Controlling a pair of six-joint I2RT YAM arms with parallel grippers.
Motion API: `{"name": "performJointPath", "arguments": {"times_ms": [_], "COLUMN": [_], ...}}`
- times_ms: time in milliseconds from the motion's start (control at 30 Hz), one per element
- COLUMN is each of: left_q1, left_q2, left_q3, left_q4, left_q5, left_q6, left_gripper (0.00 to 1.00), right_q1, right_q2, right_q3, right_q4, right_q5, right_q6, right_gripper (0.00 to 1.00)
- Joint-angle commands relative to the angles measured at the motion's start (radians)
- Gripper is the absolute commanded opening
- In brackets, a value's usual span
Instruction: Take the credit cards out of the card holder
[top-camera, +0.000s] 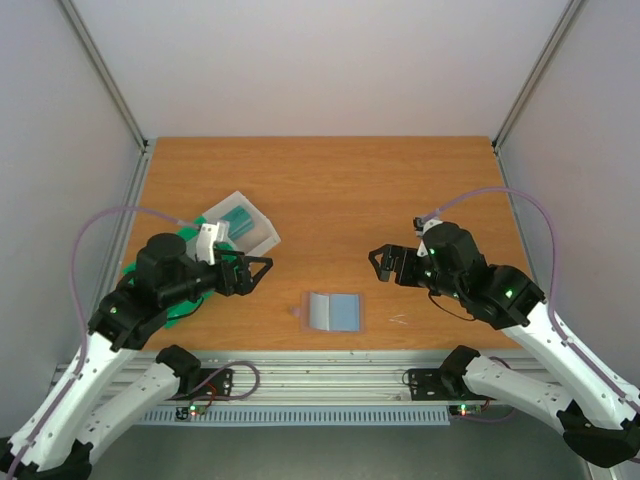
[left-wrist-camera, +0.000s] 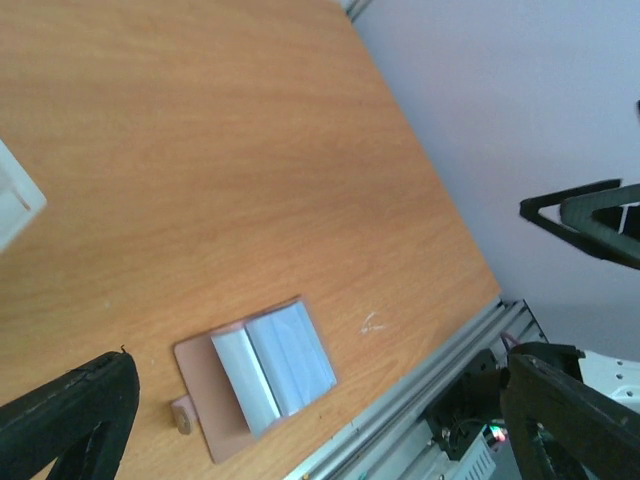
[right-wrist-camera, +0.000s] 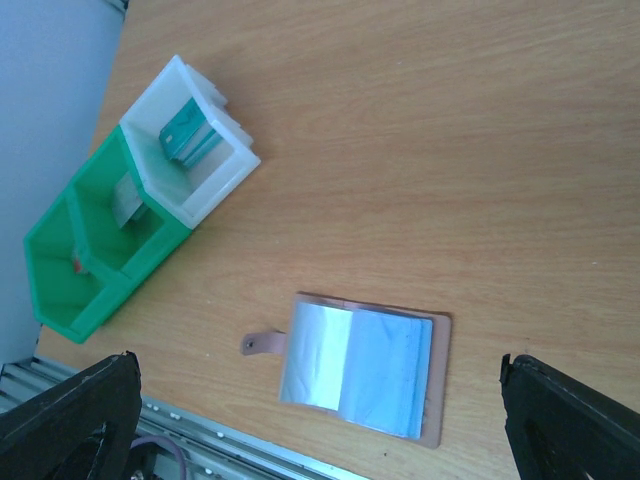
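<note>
The card holder (top-camera: 316, 310) lies open and flat on the table near the front edge, between the arms. It has a pinkish cover with a strap tab and pale shiny sleeves. Light blue plastic sleeves show in its right half. The holder (left-wrist-camera: 205, 390) shows in the left wrist view, and in the right wrist view. My left gripper (top-camera: 258, 273) is open and empty, left of the holder. My right gripper (top-camera: 378, 264) is open and empty, up and right of it.
A green compartment tray (top-camera: 186, 305) sits at the left, partly under my left arm, also in the right wrist view (right-wrist-camera: 90, 250). A clear white box (top-camera: 243, 224) holding a teal block (right-wrist-camera: 186, 136) adjoins it. The aluminium rail (top-camera: 320, 378) runs along the front edge.
</note>
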Motion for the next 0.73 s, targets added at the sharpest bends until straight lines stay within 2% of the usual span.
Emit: {"name": "performJointPath", "arguments": {"times_ms": [0,233,700], "left_q1": [-0.003,-0.003,-0.003], "left_q2": [-0.068,-0.124,-0.098], "left_q3": [0.039,0.028,0.034], "left_q4": [-0.024,-0.023,-0.008], "left_q5": [-0.086,-0.116,-0.119], "left_q6": [0.05,0.052,0.016], "left_gripper": [0.99,0.99,0.99], "right_q1": [0.005,0.004,0.004], "right_q2": [0.011,0.013,0.005], "right_q3": [0.019,-0.008,-0.028], "right_q4": [0.023,0.043,0.051], "right_q5": [-0.022,-0.044,-0.086], "right_q6": [-0.024,-0.021,-0.013], "right_gripper": [0.99,0.98,0.98]}}
